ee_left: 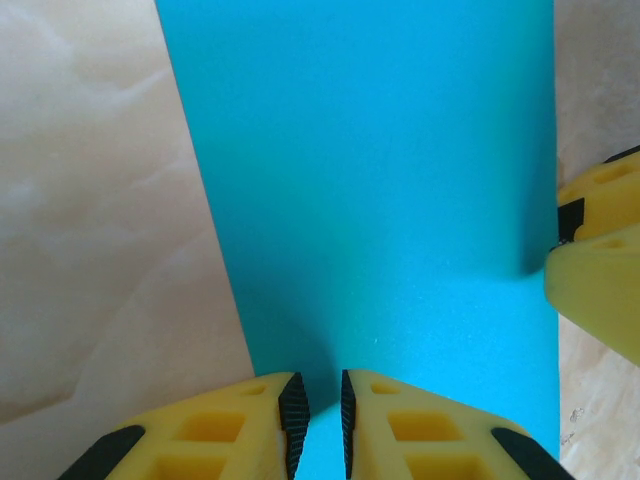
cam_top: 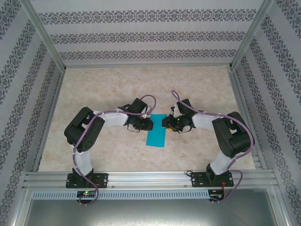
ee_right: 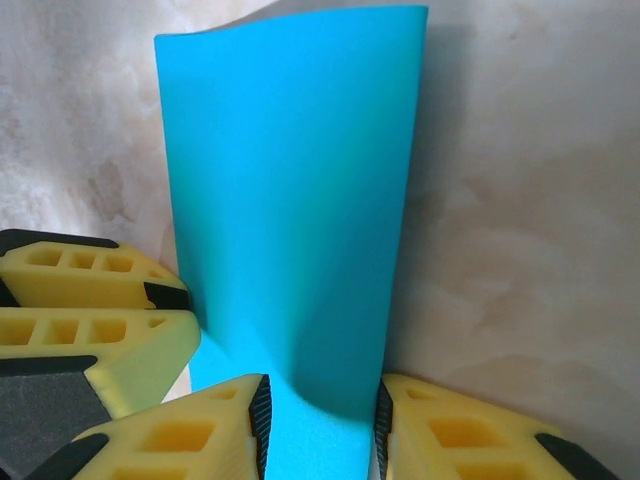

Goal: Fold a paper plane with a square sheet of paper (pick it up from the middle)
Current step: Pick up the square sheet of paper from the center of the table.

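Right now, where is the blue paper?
From above, the paper lies mid-table between the two grippers, left gripper at its left edge, right gripper at its right.

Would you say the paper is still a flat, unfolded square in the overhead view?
No, the paper appears as a narrow strip, clearly longer than wide.

Your two yellow-fingered grippers crowd the teal-blue folded paper sheet; the marbled beige table elsewhere leaves you free passage.

Teal paper on table, gripper each side
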Available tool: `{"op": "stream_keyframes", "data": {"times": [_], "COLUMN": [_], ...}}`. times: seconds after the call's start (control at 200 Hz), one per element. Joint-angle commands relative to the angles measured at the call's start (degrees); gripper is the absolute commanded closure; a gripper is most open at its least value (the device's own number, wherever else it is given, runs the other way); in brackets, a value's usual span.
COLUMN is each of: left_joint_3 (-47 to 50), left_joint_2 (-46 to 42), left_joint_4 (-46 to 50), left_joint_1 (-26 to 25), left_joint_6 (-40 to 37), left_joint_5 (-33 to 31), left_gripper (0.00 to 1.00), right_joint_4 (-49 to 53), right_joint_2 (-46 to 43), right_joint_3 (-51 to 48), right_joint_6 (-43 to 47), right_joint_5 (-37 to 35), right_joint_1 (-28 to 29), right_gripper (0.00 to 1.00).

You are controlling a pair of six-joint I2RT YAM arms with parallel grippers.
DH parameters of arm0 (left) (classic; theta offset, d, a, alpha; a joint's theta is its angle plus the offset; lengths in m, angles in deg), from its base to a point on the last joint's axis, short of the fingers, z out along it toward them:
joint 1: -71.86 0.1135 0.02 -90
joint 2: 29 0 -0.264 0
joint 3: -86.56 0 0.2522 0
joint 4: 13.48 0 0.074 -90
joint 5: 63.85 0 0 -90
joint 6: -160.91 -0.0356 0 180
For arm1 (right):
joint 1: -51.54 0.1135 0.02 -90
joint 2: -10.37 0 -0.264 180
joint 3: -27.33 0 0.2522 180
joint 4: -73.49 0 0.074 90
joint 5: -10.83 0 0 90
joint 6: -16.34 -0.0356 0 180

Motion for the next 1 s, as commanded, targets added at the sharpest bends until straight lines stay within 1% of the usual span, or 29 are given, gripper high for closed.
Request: {"op": "stream_keyframes", "data": {"times": [0.0,0.485,0.565,0.709,0.784,0.934,0.994], "left_joint_3": [4.14,4.35,4.36,4.59,4.89,4.67,4.32], "left_joint_2": [6.91,6.83,6.53,4.53,2.73,-1.22,-3.22], "left_joint_4": [6.36,5.94,5.87,5.43,4.68,4.50,4.87], "left_joint_1": [-0.97,-1.01,-0.97,-0.98,-0.97,-0.88,-0.80], "left_joint_6": [-1.70,-1.56,-1.40,-1.04,-0.60,0.39,0.68], "left_joint_5": [-4.93,-4.41,-4.27,-4.02,-3.25,-1.95,-1.46], "left_gripper": [0.75,0.75,0.74,0.71,0.69,0.63,0.59], "right_joint_4": [-2.11,-3.98,-4.04,-4.10,-4.01,-4.37,-4.37], "right_joint_2": [0.71,4.49,4.59,3.78,3.28,1.90,1.28], "right_joint_3": [1.78,4.16,4.41,4.03,3.88,3.44,3.43], "right_joint_6": [0.32,1.23,1.52,1.89,2.27,2.03,1.90], "right_joint_5": [2.55,6.02,6.29,6.53,6.61,6.91,7.16], "right_joint_1": [-0.33,-0.85,-0.88,-1.44,-1.47,-1.52,-1.55], "right_gripper": [0.65,0.67,0.70,0.81,0.84,0.90,0.93]}}
